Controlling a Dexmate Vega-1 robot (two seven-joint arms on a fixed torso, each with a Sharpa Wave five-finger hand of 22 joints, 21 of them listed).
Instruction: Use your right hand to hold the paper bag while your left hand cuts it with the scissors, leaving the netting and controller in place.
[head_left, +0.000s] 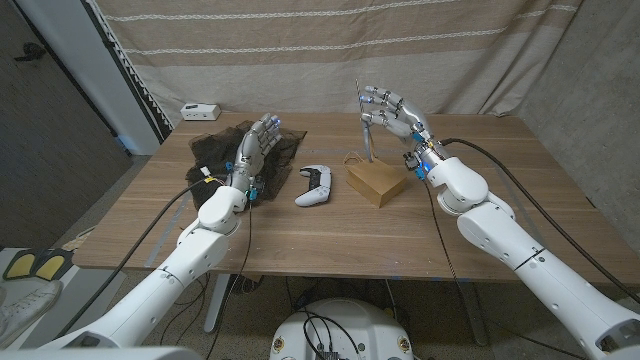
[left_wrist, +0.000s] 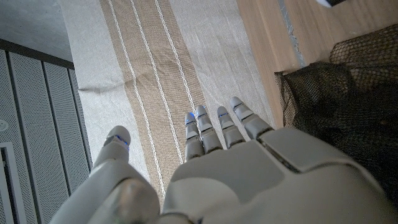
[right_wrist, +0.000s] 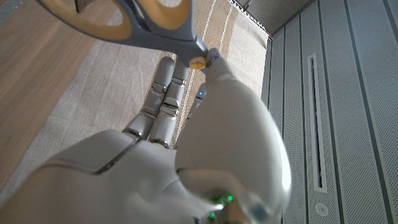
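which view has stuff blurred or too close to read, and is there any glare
Right wrist view: the scissors loom close and soft-edged above the right robot hand. Left wrist view: the netting is dark, with little detail. Head view: evenly lit, sharp, no glare on the table.

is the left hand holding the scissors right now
No: in the head view the left hand hovers empty over the black netting, while the scissors are in the right hand.

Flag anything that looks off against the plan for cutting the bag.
The scissors are in the right hand, raised behind the paper bag, though the plan gives them to the left. The left hand holds nothing, hovering over the netting. The controller lies undisturbed.
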